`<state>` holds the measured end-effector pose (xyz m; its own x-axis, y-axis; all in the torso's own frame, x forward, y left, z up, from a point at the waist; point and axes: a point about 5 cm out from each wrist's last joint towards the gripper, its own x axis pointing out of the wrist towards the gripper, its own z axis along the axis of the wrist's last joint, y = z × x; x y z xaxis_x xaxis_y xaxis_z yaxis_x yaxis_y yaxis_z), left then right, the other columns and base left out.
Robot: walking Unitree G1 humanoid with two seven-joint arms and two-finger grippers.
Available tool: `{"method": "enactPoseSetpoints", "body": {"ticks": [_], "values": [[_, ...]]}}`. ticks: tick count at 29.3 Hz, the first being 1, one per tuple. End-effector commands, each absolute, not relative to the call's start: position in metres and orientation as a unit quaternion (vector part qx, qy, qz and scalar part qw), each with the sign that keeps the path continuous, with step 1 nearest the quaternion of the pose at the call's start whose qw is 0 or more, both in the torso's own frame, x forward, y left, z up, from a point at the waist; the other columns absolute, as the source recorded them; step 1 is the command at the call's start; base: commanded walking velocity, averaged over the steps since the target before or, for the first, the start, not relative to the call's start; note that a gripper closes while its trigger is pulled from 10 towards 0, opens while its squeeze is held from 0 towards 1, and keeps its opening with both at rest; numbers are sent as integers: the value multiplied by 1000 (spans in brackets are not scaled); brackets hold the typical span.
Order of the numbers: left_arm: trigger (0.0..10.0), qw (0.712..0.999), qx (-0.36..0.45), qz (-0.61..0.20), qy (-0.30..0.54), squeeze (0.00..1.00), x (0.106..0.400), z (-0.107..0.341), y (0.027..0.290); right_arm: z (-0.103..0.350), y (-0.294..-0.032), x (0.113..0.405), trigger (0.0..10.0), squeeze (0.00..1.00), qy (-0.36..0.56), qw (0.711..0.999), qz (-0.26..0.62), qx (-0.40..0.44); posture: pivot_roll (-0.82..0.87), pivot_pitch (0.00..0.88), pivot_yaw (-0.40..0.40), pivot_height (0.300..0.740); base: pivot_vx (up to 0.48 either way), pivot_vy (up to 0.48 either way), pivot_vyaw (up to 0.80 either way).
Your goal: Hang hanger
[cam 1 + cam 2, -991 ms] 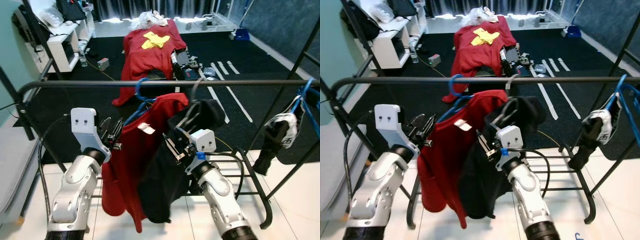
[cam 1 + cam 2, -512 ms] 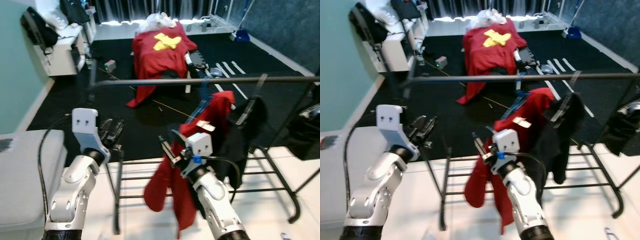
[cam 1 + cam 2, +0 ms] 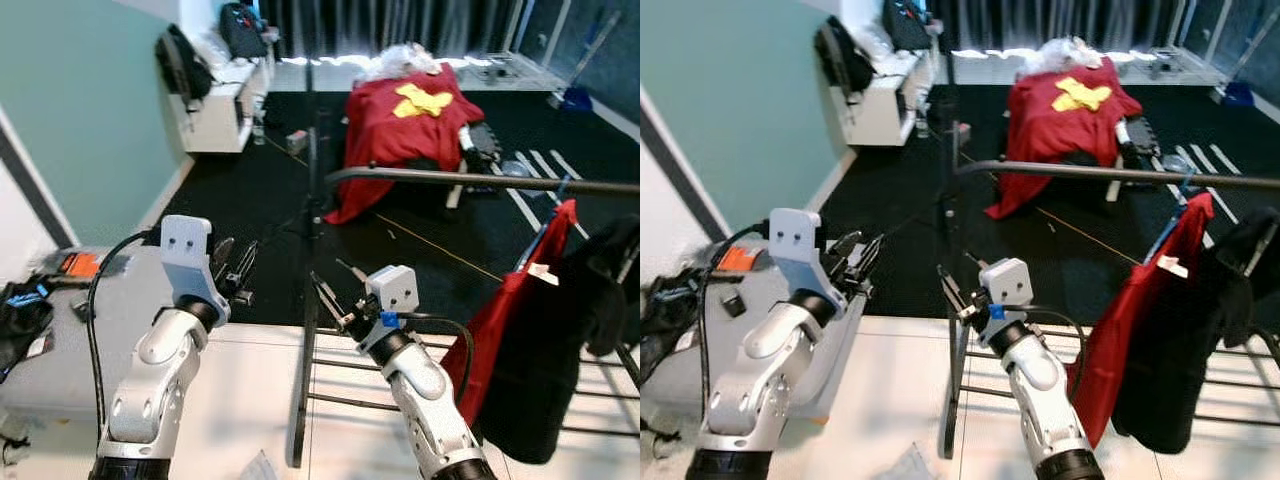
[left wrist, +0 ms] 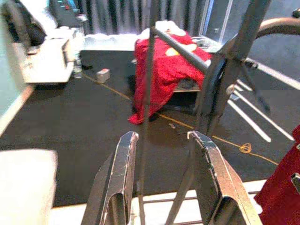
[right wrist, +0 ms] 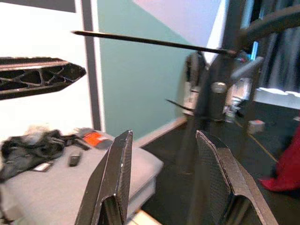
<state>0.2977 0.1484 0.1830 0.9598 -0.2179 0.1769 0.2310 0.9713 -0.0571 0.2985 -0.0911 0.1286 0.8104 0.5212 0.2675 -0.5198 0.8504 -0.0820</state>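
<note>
— Two grippers are seen raised before the robot. How are they set?

— The left gripper [image 3: 232, 272] is held at about 9 o'clock of centre in the head views, its fingers [image 4: 117, 180] spread apart with nothing between them. The right gripper [image 3: 335, 297] is held near centre, just beside the end post of the black clothes rack [image 3: 312, 300]; its fingers [image 5: 112, 180] are likewise parted and nothing is gripped.

— Where is the hanger found?

— A blue hanger [image 3: 545, 215] is seen hooked on the rack's top rail [image 3: 450, 179] toward 3 o'clock, with a red garment [image 3: 515, 320] draped from it. A black garment [image 3: 585, 340] is hung just beside it, farther toward 3 o'clock, touching the red one. Both are well apart from either gripper.

— What else is laid out around the rack?

— At 12 o'clock, on the dark carpet [image 3: 250, 220], a red cloth with a yellow patch [image 3: 410, 115] is spread over some low furniture. A white shelf unit [image 3: 228, 110] is placed against the teal wall [image 3: 90, 110] at about 11 o'clock, with dark bags [image 3: 185, 65] on it. At 9 o'clock a grey cushioned surface [image 3: 60, 340] is seen, on which an orange item [image 3: 78, 264] and a dark bundle [image 3: 18, 310] are lying. White tiled floor [image 3: 250, 400] is seen at 6 o'clock, under both arms.
</note>
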Motion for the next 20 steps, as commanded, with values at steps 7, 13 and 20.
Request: {"method": "enactPoseSetpoints", "body": {"ticks": [7, 13, 20], "values": [[10000, 989, -31, -123, -81, 0, 298, 182, 145, 128, -92, 298, 10000, 0, -143, 952, 271, -2, 86, 11, 55, 740, 0, -480, 0], [10000, 990, -42, -124, -59, 0, 299, 177, 144, 128, -93, 299, 10000, 0, -142, 953, 269, -1, 86, 16, 55, 740, 0, -160, 0], [10000, 992, -41, -118, -37, 0, 305, 170, 142, 131, -99, 304, 10000, 0, -138, 958, 251, 9, 76, 24, 60, 740, 0, 0, 0]]}}
